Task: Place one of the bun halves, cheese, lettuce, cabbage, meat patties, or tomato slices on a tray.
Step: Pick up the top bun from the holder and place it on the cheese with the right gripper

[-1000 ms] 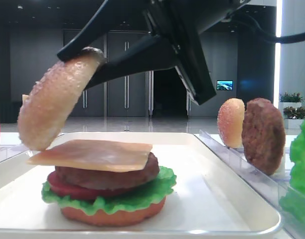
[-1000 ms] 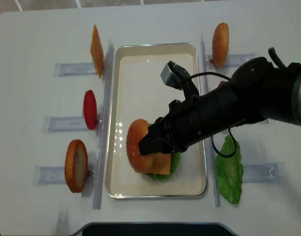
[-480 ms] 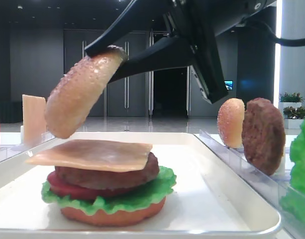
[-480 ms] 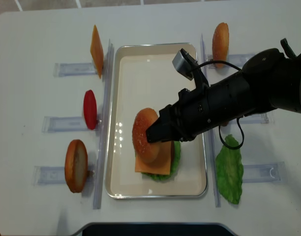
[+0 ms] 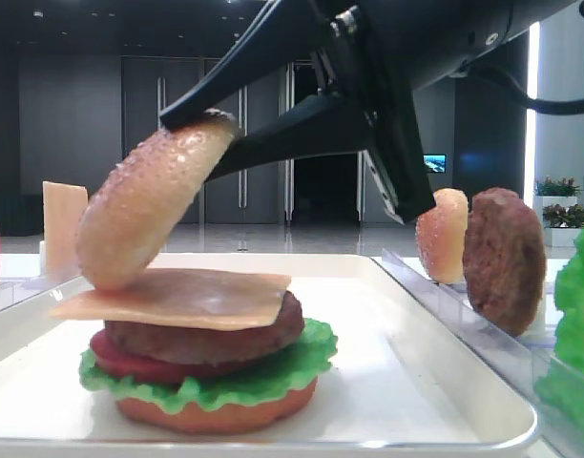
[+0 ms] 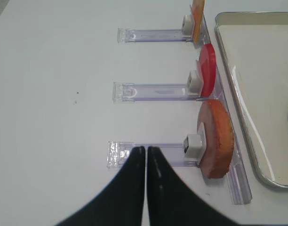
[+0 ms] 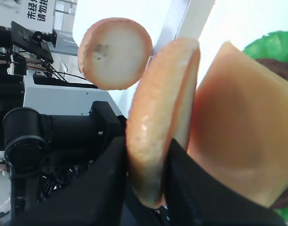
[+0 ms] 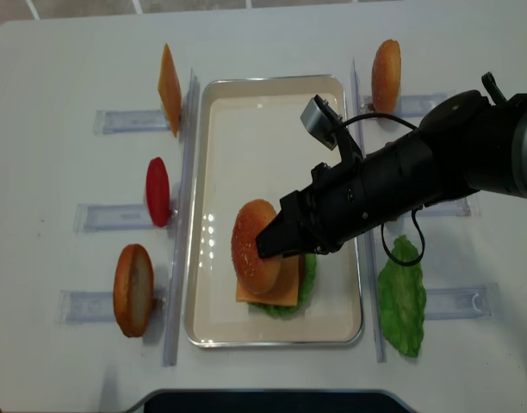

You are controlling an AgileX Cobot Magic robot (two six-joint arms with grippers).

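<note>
- Right gripper [image 8: 268, 245] clamps bun top [image 5: 149, 205], tilted (lower edge touching cheese [image 5: 187, 296]).
- Stack sits in tray [image 8: 246, 129].
- Left gripper [image 6: 146, 155] closed, empty.

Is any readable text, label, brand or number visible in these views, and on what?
White sign, top left of the right wrist view: Chinese characters, cut off and too blurred to quote reliably.
Small lit screen in the background of the low exterior view: too small to read.
Nothing legible on the tray, food pieces, racks or arms.

Right claw [image 8: 265, 244] is clamped tight, arm reaching leftward; left claw [image 6: 146, 151] fully closed.
</note>
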